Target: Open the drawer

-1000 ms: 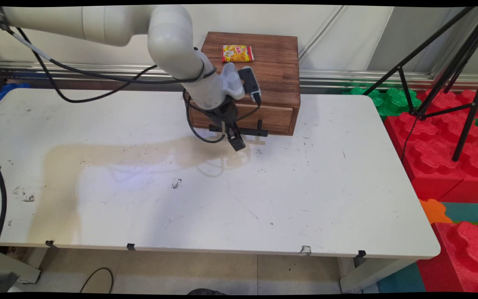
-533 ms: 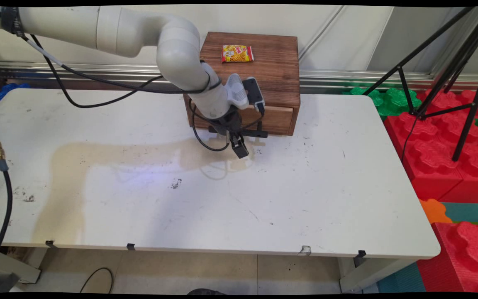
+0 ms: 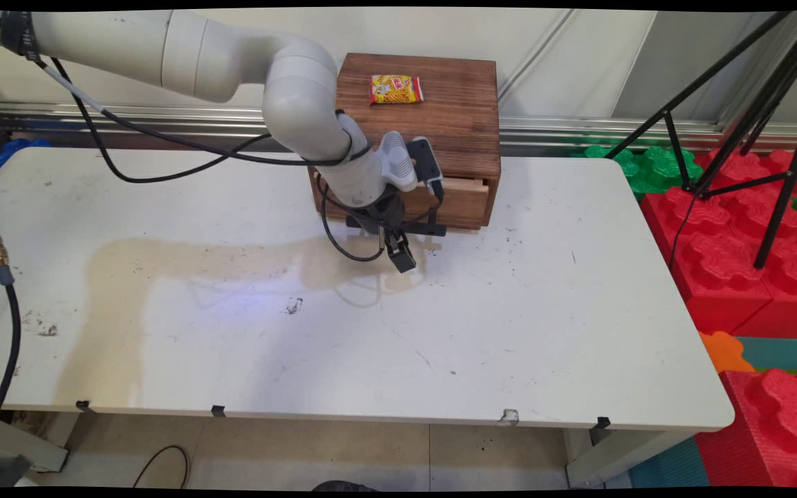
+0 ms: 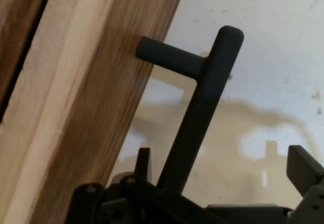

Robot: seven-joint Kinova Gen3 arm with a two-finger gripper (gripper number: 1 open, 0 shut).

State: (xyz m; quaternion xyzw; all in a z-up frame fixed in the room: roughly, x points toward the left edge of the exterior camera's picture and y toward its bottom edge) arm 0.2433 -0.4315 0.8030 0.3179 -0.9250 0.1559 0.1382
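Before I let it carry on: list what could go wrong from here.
1. The fingers stand wide around the black handle without clamping it, so it might slip free.
2. The wooden box looks unfixed; pulling its slightly open drawer could drag the box and shake off the snack packet.
3. The hanging cable may snag the handle.

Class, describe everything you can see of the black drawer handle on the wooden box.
The black drawer handle is a matte dark bar held off the drawer front by short round posts. It lies across the drawer's lower front, close above the white table. The drawer is pulled slightly open. The gripper is at the bar, one finger on each side of it; contact cannot be told.
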